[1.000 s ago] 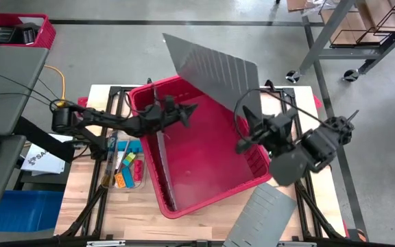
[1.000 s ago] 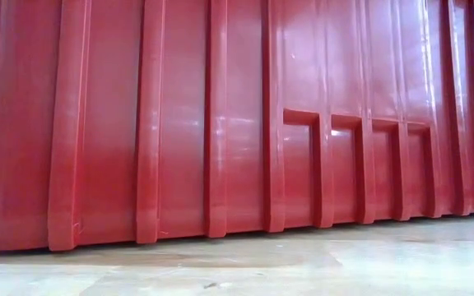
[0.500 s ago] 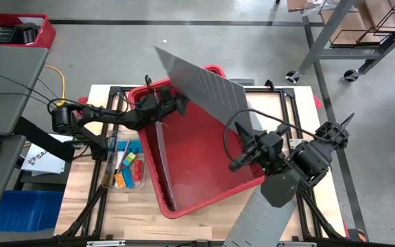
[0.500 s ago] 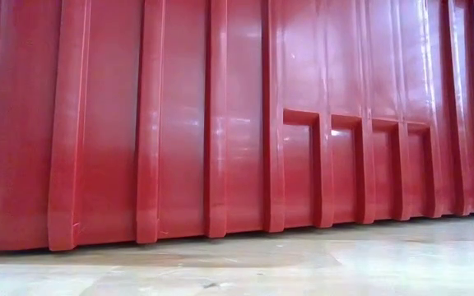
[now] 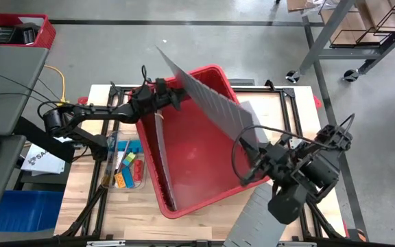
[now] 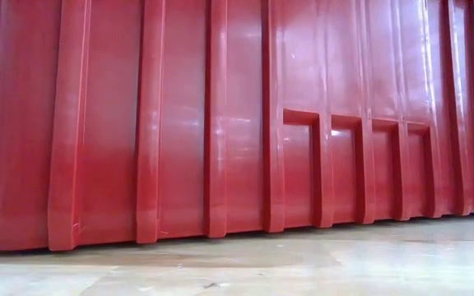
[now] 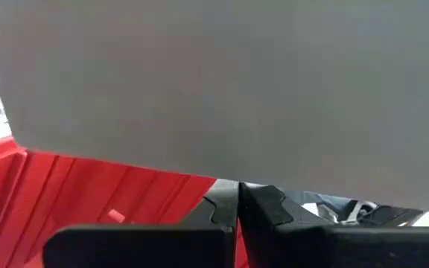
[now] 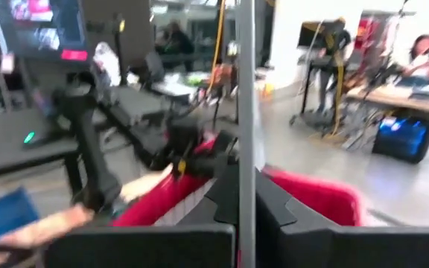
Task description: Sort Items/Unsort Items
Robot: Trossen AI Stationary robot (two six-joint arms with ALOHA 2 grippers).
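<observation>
High view shows the left gripper [image 5: 162,96] shut and empty and the right gripper [image 5: 254,159] pinched shut on one end of a long grey slotted divider panel [image 5: 201,92], its long axis slanting across the large red plastic bin [image 5: 204,185]. The small coloured blocky items [image 5: 129,168] lie just outside the bin's left wall, nearer the left arm.

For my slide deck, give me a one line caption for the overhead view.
Left gripper shut and empty, right gripper shut on a grey divider panel held across the red bin.
</observation>
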